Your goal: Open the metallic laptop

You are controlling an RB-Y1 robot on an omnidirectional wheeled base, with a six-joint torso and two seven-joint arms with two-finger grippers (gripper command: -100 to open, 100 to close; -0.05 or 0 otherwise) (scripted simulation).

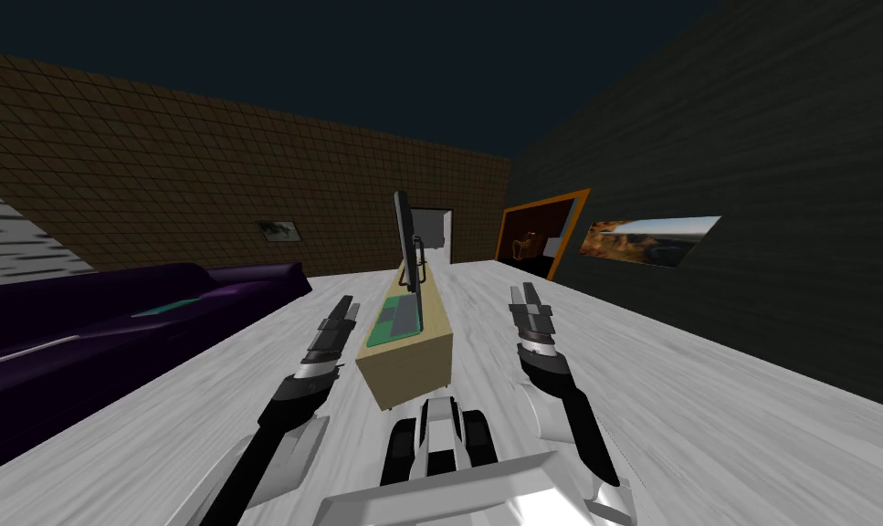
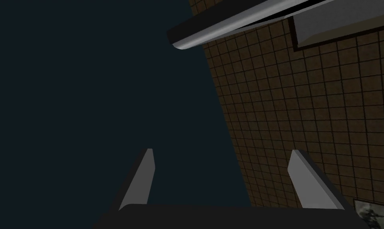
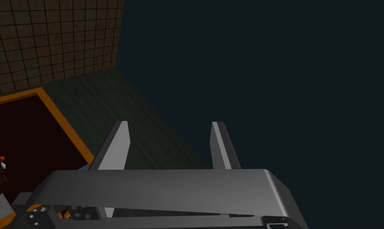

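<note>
The laptop sits on a tan table [image 1: 410,361] straight ahead. Its green and grey lid [image 1: 395,320] lies flat, shut, and a thin dark monitor [image 1: 401,239] stands about upright behind it. My left gripper [image 1: 343,312] hovers just left of the table beside the laptop, touching nothing. Its fingers [image 2: 141,179] are spread wide with nothing between them, and past them a dark slab with a light grey edge [image 2: 234,22] crosses in front of a brown tiled wall. My right gripper [image 1: 525,298] hangs right of the table, clear of it, fingers [image 3: 117,145] apart and empty.
A dark purple sofa [image 1: 110,320] runs along the left. At the back are a white door [image 1: 430,230] and an orange-framed doorway [image 1: 541,233]. A landscape picture [image 1: 651,239] hangs on the dark right wall. Pale floor [image 1: 704,393] spreads around the table.
</note>
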